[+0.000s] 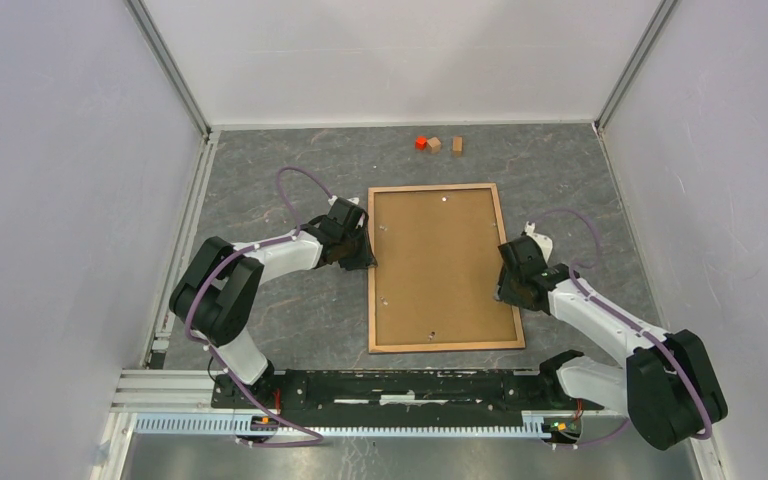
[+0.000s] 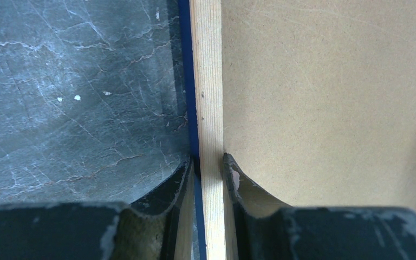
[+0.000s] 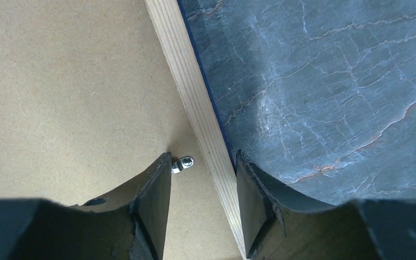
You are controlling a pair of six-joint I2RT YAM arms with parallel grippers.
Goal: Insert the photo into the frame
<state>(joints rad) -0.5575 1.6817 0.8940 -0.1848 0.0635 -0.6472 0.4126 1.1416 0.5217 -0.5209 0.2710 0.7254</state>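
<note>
The frame (image 1: 371, 300) lies flat mid-table, its light wood side up, with the plain brown backing board (image 1: 440, 265) filling it. The photo is hidden. My left gripper (image 1: 364, 252) is shut on the frame's left rail. In the left wrist view the wood rail (image 2: 207, 81) with its dark blue outer edge runs between my closed fingers (image 2: 208, 165). My right gripper (image 1: 508, 285) is open and straddles the right rail (image 3: 187, 86). In the right wrist view (image 3: 203, 162) one finger is over the board and the other is outside the rail.
A small metal tab (image 3: 183, 163) sits on the board beside my right gripper's inner finger. A red cube (image 1: 421, 143) and two small wooden blocks (image 1: 434, 145) (image 1: 457, 145) stand at the back. White walls enclose the grey marbled table (image 1: 290, 320).
</note>
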